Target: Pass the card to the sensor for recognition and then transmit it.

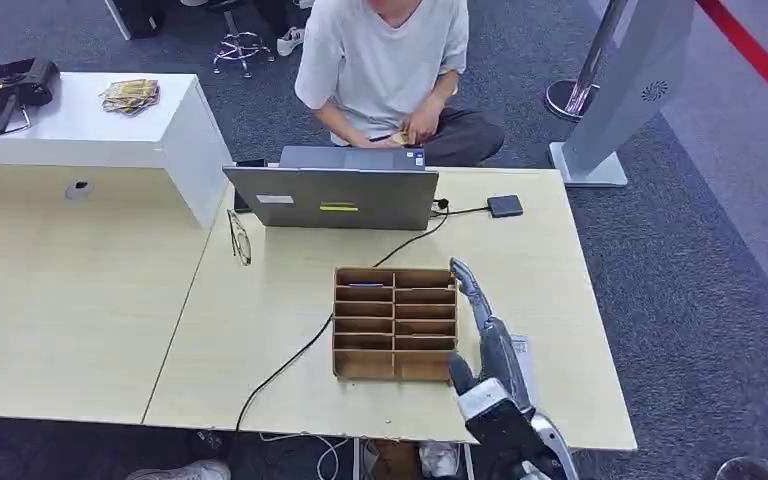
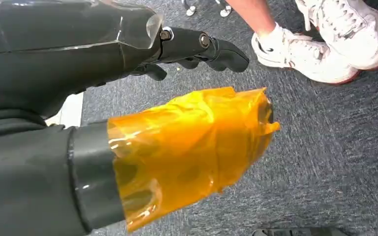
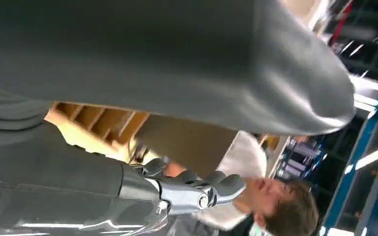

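My right hand point(image 1: 482, 330) reaches out over the table, fingers stretched flat along the right side of the wooden slotted box point(image 1: 395, 322). Nothing is between its fingers point(image 3: 197, 189) and the thick thumb point(image 3: 226, 64). A small black sensor pad point(image 1: 505, 206) lies at the table's far side, cabled to the laptop point(image 1: 335, 196). A thin blue card point(image 1: 365, 284) lies in a top slot of the box. A pale flat piece point(image 1: 524, 362) shows on the table beside my wrist. My left hand point(image 2: 187, 108) hangs over the carpet holding nothing, its thumb wrapped in orange film.
A person in a white shirt point(image 1: 385, 60) sits behind the laptop, handling something small. Glasses point(image 1: 239, 237) lie left of the laptop, and a black cable point(image 1: 300, 352) runs across the table. A white counter point(image 1: 90, 125) stands at the left. White shoes point(image 2: 325, 39) are near my left hand.
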You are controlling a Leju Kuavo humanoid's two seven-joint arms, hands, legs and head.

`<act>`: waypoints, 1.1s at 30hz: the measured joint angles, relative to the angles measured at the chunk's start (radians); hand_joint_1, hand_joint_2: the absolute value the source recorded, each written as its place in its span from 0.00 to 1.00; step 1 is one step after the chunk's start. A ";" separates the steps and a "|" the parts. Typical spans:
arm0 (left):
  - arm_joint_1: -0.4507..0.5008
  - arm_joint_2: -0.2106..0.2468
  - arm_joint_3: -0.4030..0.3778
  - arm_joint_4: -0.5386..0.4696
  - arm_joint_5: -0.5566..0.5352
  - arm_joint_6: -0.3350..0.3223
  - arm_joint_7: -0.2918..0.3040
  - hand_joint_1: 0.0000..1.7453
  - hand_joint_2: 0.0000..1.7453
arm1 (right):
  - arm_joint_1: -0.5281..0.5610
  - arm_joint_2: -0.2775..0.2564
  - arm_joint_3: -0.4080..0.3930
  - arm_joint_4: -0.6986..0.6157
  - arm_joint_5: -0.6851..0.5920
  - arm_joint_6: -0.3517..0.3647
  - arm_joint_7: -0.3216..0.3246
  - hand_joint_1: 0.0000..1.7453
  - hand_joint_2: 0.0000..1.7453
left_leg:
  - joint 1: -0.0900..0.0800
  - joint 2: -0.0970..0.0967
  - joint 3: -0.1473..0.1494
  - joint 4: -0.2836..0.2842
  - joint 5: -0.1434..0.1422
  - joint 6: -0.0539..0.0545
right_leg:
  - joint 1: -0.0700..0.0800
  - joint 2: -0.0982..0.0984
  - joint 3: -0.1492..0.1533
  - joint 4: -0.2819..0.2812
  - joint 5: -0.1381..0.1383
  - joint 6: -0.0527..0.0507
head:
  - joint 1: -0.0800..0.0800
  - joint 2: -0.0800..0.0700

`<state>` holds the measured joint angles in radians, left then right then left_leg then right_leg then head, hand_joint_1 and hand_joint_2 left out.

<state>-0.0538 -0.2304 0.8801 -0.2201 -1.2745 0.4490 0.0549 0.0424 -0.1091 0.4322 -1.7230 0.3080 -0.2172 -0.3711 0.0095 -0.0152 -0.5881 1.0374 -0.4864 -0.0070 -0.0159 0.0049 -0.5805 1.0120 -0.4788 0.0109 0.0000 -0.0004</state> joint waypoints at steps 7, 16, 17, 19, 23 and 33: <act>0.000 0.000 0.011 0.000 0.000 0.006 0.000 0.00 0.00 | 0.093 -0.021 0.025 -0.077 -0.142 0.086 -0.061 0.00 0.00 | 0.000 0.000 0.000 0.000 -0.001 -0.001 | 0.000 0.000 0.000 0.000 0.000 0.000 | 0.000 0.000; 0.000 0.000 0.015 0.000 -0.003 0.006 0.000 0.00 0.00 | 0.132 -0.043 0.072 -0.105 -0.031 -0.006 -0.043 0.00 0.00 | 0.000 0.000 0.000 0.000 -0.001 -0.001 | 0.000 0.000 0.000 0.000 0.000 0.000 | 0.000 0.000; 0.000 0.000 0.015 0.000 -0.003 0.006 0.000 0.00 0.00 | 0.132 -0.045 0.077 -0.104 -0.018 -0.017 -0.037 0.00 0.00 | 0.000 0.000 0.000 0.000 -0.001 -0.001 | 0.000 0.000 0.000 0.000 0.000 0.000 | 0.000 0.000; 0.000 0.000 0.016 0.000 -0.006 0.006 0.002 0.00 0.00 | 0.131 -0.051 0.089 -0.100 0.001 -0.037 -0.030 0.00 0.00 | 0.000 0.000 0.000 0.000 -0.001 -0.001 | 0.000 0.000 0.000 0.000 0.000 0.000 | 0.000 0.000; 0.000 0.000 0.016 0.000 -0.016 0.004 0.005 0.00 0.00 | 0.133 -0.060 0.106 -0.093 0.048 -0.091 -0.015 0.00 0.00 | 0.000 0.000 0.000 0.000 -0.001 -0.001 | 0.000 0.000 0.000 0.000 0.000 0.000 | 0.000 0.000; 0.000 0.000 0.016 0.000 -0.037 0.003 0.005 0.00 0.00 | 0.173 -0.119 0.150 -0.101 0.207 -0.289 0.065 0.00 0.00 | 0.000 0.000 0.000 0.000 -0.001 -0.001 | 0.000 0.000 0.000 0.000 -0.001 0.000 | 0.000 0.000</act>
<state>-0.0542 -0.2301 0.8965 -0.2201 -1.3115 0.4524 0.0599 0.2159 -0.2281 0.5821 -1.8238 0.5152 -0.5061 -0.3060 0.0095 -0.0149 -0.5880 1.0373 -0.4875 -0.0077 -0.0160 0.0051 -0.5805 1.0117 -0.4795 0.0110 0.0000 -0.0004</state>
